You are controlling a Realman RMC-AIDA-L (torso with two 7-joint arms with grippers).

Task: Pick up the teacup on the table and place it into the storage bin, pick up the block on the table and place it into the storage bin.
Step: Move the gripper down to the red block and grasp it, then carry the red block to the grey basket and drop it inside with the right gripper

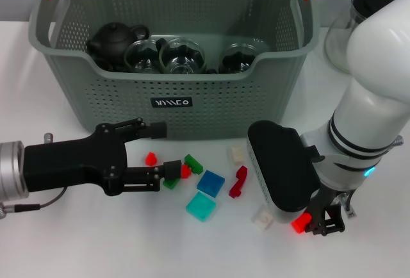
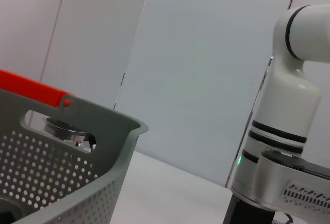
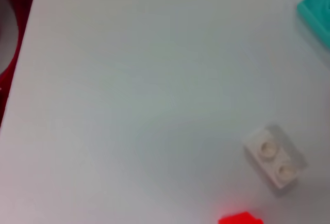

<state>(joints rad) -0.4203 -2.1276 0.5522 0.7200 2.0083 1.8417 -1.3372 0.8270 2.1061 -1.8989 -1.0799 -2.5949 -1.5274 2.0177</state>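
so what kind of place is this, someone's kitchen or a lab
Most likely a lab or test bench, not a kitchen: a plain white table against bare pale wall panels, holding only staged props, a bin of teaware and scattered toy blocks.

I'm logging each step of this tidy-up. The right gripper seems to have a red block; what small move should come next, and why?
Probably lift the right gripper straight up once it has closed. It looks to be still closing on the red block low at the table, and the storage bin stands farther back with tall walls, so height comes first. The left gripper hangs open by the other blocks.
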